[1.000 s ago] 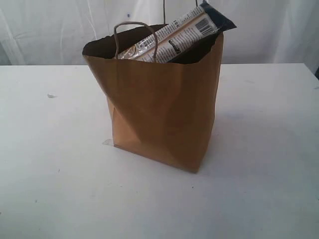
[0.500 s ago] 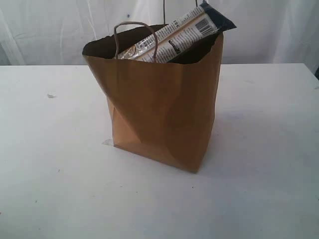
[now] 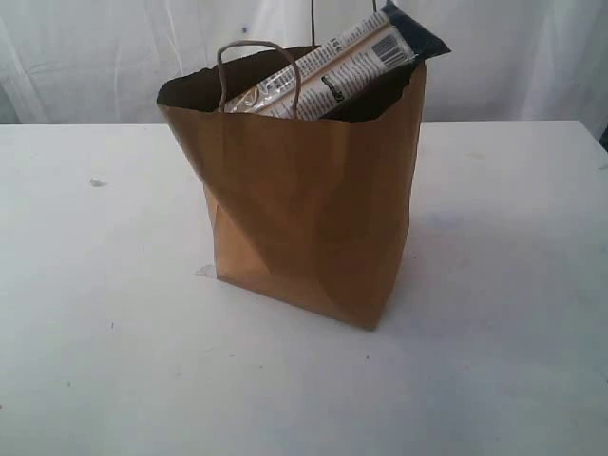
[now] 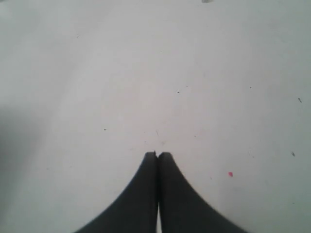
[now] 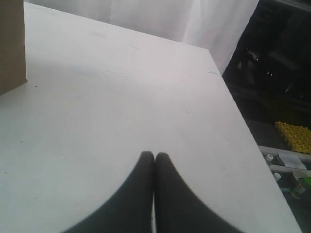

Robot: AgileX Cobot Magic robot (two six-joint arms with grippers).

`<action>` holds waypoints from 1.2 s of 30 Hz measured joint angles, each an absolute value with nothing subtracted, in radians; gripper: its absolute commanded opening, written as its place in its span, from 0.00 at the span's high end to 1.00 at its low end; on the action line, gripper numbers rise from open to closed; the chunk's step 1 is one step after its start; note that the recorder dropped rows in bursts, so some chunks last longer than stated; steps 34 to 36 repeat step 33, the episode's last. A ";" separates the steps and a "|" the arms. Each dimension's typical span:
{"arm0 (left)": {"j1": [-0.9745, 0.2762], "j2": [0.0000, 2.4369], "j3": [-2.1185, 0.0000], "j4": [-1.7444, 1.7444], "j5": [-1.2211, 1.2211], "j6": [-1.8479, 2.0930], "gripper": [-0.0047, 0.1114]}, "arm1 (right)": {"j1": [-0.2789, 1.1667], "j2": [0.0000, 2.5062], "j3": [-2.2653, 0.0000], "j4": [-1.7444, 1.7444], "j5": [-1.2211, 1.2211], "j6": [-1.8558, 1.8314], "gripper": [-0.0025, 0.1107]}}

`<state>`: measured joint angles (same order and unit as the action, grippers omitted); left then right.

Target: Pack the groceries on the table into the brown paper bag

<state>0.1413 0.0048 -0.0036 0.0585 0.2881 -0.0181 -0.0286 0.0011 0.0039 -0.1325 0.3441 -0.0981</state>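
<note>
The brown paper bag [image 3: 313, 209] stands upright in the middle of the white table [image 3: 104, 313], its front creased and one loop handle up. A long white-and-navy packet [image 3: 351, 57] sticks slantwise out of its open top; whatever else lies inside is hidden. Neither arm shows in the exterior view. In the left wrist view my left gripper [image 4: 157, 155] is shut with nothing in it, over bare tabletop [image 4: 146, 73]. My right gripper [image 5: 154, 156] is likewise shut and empty above the table [image 5: 121, 97], with a corner of the bag [image 5: 12, 43] off to one side.
A white curtain [image 3: 114, 57] hangs behind the table. In the right wrist view the table's edge [image 5: 243, 126] drops to a dark floor area with a yellow tray [image 5: 294, 136] and small bottles [image 5: 297, 180].
</note>
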 measured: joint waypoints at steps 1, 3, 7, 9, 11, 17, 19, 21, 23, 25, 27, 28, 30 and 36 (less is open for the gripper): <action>0.141 0.005 -0.004 0.059 0.288 -0.018 0.96 | -0.029 0.001 0.004 -0.133 0.344 -0.098 0.98; 0.141 0.005 -0.004 0.059 0.280 -0.018 0.96 | -0.029 0.000 0.004 -0.133 0.344 -0.098 0.98; 0.134 0.005 -0.004 0.060 0.243 -0.018 0.96 | -0.029 0.001 0.004 -0.133 0.346 -0.098 0.98; 0.129 0.005 -0.004 0.060 0.238 -0.018 0.96 | -0.029 0.001 0.004 -0.133 0.346 -0.098 0.98; 0.129 0.005 -0.004 0.060 0.236 -0.018 0.96 | -0.029 0.001 0.004 -0.133 0.346 -0.098 0.98; 0.129 0.005 -0.004 0.064 0.236 -0.018 0.96 | -0.029 0.001 0.004 -0.133 0.346 -0.098 0.98; 0.129 0.005 -0.004 0.064 0.236 -0.018 0.96 | -0.029 0.001 0.004 -0.133 0.346 -0.098 0.98; 0.129 0.005 -0.004 0.064 0.236 -0.018 0.96 | -0.029 0.001 0.004 -0.133 0.346 -0.098 0.98; 0.129 0.005 -0.004 0.064 0.236 -0.018 0.96 | -0.029 0.001 0.004 -0.133 0.346 -0.098 0.98; 0.129 0.005 -0.004 0.064 0.236 -0.018 0.96 | -0.029 0.001 0.004 -0.133 0.346 -0.098 0.98; 0.129 0.005 -0.004 0.064 0.236 -0.018 0.96 | -0.029 0.001 0.004 -0.133 0.346 -0.098 0.98; 0.129 0.005 -0.004 0.064 0.236 -0.018 0.96 | -0.029 0.001 0.004 -0.133 0.346 -0.098 0.98; 0.129 0.005 -0.004 0.064 0.236 -0.018 0.96 | -0.029 0.001 0.004 -0.133 0.346 -0.098 0.98; 0.129 0.005 -0.004 0.064 0.236 -0.018 0.96 | -0.029 0.001 0.004 -0.133 0.346 -0.098 0.98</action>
